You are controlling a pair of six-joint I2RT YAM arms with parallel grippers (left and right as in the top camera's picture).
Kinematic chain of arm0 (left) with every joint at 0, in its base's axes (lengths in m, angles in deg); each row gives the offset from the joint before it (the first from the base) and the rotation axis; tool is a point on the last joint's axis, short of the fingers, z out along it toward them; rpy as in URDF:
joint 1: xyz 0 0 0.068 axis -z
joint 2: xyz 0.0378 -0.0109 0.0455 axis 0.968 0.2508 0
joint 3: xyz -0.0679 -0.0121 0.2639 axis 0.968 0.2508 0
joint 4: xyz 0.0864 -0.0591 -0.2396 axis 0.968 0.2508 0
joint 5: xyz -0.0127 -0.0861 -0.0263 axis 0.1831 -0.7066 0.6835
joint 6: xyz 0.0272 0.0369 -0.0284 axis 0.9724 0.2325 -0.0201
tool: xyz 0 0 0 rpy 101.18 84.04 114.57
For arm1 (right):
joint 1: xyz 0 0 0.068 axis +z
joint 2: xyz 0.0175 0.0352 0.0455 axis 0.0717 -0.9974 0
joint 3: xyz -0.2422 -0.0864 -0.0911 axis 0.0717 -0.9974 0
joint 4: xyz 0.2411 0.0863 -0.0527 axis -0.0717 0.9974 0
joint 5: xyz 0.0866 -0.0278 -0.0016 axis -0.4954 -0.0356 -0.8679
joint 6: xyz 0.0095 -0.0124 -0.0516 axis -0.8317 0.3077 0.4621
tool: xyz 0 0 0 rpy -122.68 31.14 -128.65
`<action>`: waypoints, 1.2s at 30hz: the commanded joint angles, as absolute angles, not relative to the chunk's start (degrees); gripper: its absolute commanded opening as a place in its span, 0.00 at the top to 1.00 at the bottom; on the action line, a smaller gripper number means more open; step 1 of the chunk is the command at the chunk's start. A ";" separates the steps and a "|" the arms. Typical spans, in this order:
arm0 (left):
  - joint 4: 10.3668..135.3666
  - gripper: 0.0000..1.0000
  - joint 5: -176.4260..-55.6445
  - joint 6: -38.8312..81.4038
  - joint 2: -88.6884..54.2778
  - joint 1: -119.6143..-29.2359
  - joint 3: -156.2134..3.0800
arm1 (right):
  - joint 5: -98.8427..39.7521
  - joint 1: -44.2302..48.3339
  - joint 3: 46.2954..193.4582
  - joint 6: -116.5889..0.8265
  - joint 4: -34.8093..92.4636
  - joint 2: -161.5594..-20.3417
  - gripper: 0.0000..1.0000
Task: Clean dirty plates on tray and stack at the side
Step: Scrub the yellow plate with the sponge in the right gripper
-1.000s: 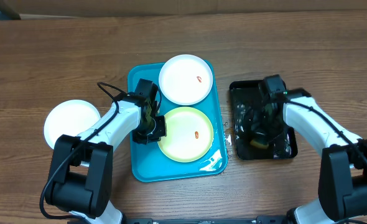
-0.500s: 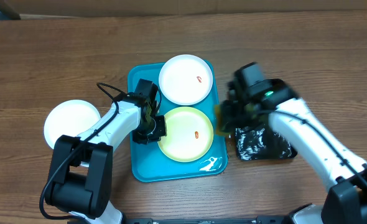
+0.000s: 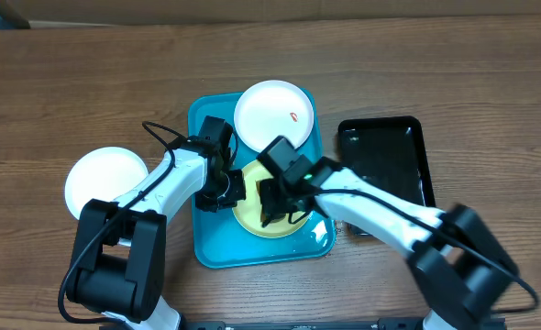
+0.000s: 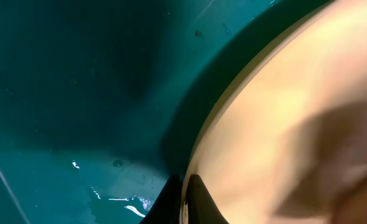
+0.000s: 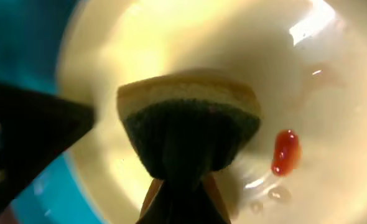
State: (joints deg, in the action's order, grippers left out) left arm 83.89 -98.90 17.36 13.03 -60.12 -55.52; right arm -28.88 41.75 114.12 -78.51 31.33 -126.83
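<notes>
Overhead: the left end effector (image 3: 232, 188) is clenched on the left rim of the yellow-green plate (image 3: 249, 218), which lies in the turquoise tray (image 3: 206, 240) beside a smeared white plate (image 3: 266, 115); a third plate (image 3: 101, 179) sits well apart on the wooden bench (image 3: 69, 82). Left wrist: the rim looks thin, stiff and probably slippery when wet; the edge is the place to pinch. Right wrist: the right end effector (image 5: 182, 193) grasps a soft sponge (image 5: 190, 118) just beside a red smear (image 5: 285, 151); room between the arms is tight.

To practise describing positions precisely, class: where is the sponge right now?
In the right wrist view the sponge is pinched in the right hand, just over the yellow-green plate on the turquoise tray, left of the red smear.
</notes>
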 commanded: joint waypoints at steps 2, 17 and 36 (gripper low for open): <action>84.16 0.96 -95.88 16.53 12.73 -60.08 -54.58 | -22.93 42.21 113.83 -84.26 31.46 -130.30 0.96; 85.60 0.96 -92.43 16.12 12.71 -60.14 -54.58 | -21.03 30.83 113.96 -90.73 41.62 -134.59 0.96; 85.82 0.96 -90.33 15.24 12.71 -60.58 -54.60 | -17.12 28.82 122.16 -77.53 54.83 -123.31 0.96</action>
